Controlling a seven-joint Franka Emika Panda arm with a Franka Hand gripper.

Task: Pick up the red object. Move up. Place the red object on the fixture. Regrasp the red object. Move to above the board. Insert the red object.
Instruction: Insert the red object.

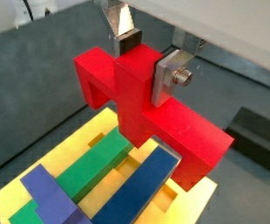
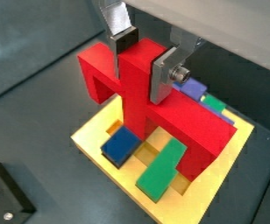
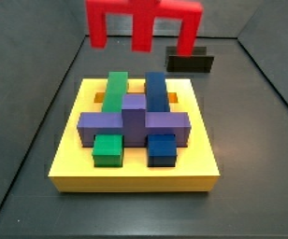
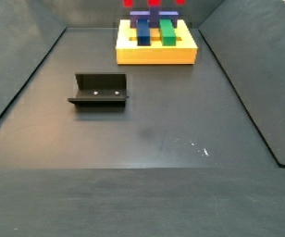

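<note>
My gripper (image 1: 149,59) is shut on the central stem of the red object (image 1: 184,131), with one silver finger on each side of it; both wrist views show this grip (image 2: 145,59). The red object (image 2: 196,122) hangs legs-down in the air above the yellow board (image 1: 73,149), apart from it. In a side view the red object (image 3: 140,19) floats above the board's (image 3: 134,173) far end, and the gripper is out of frame. The dark fixture (image 4: 99,90) stands empty on the floor, away from the board (image 4: 157,56).
The board bears a green block (image 3: 114,89), a blue block (image 3: 155,89) and a purple cross-shaped block (image 3: 134,123), with open slots between them (image 2: 173,140). The fixture (image 3: 191,61) stands beyond the board's far end. Grey walls enclose the dark floor (image 4: 157,139).
</note>
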